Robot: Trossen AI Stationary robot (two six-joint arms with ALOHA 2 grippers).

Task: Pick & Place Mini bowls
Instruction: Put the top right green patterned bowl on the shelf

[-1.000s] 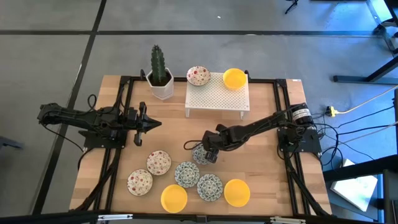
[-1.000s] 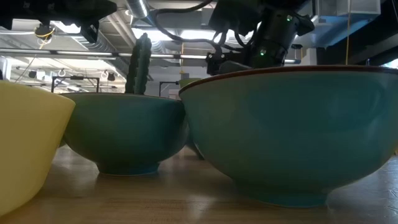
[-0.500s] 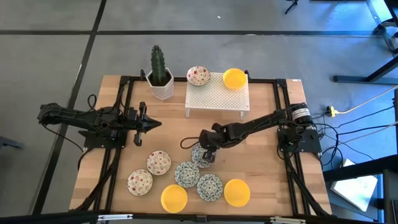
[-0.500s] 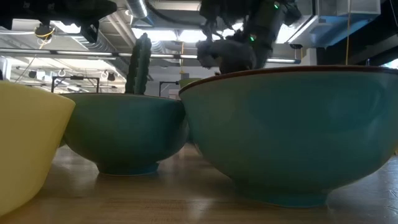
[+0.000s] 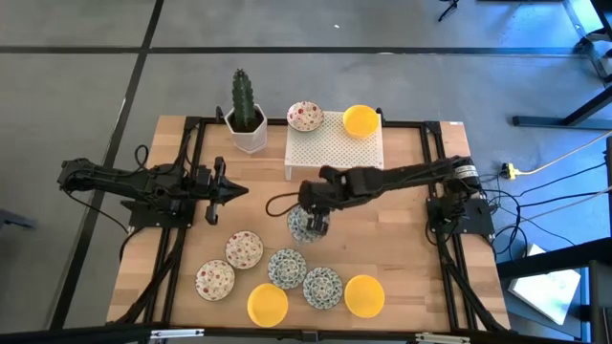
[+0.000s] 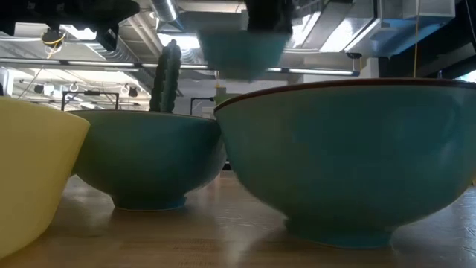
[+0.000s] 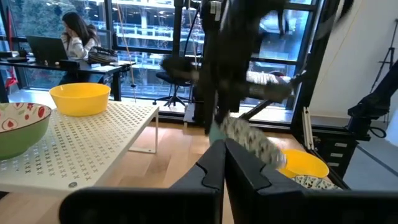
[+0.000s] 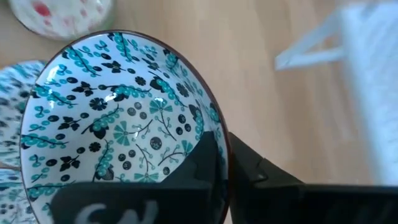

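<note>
My right gripper (image 5: pixel 317 221) hangs above the table's middle, shut on a white mini bowl with a blue-green pattern (image 8: pixel 118 118), which shows blurred in the low view (image 6: pixel 243 50). Two red-specked bowls (image 5: pixel 244 249), two blue-green bowls (image 5: pixel 287 268) and two yellow bowls (image 5: pixel 268 304) rest on their bases on the table near its front edge. On the white rack (image 5: pixel 335 148) sit a red-specked bowl (image 5: pixel 305 116) and a yellow bowl (image 5: pixel 360 119). My left gripper (image 5: pixel 236 189) waits shut at the left, pointing level. My right gripper pinches the bowl's rim (image 8: pixel 219 129), with one finger (image 8: pixel 202 163) inside the bowl and the other (image 8: pixel 252 167) outside its wall. The fingers slant down from the table's right. The bowl (image 7: pixel 249 140) hangs tilted below them, clear of the table.
A cactus in a white pot (image 5: pixel 246 115) stands at the far left beside the rack. Bare wood lies between the rack and the bowls at the front. Black rails (image 5: pixel 435 191) run along both table sides. A person sits in the room beyond.
My right gripper has risen from the table and drifted a little toward the far left. The blue-green bowl, which stood on the table beside the other bowls, has come up with it and now hangs clear and tilted.
</note>
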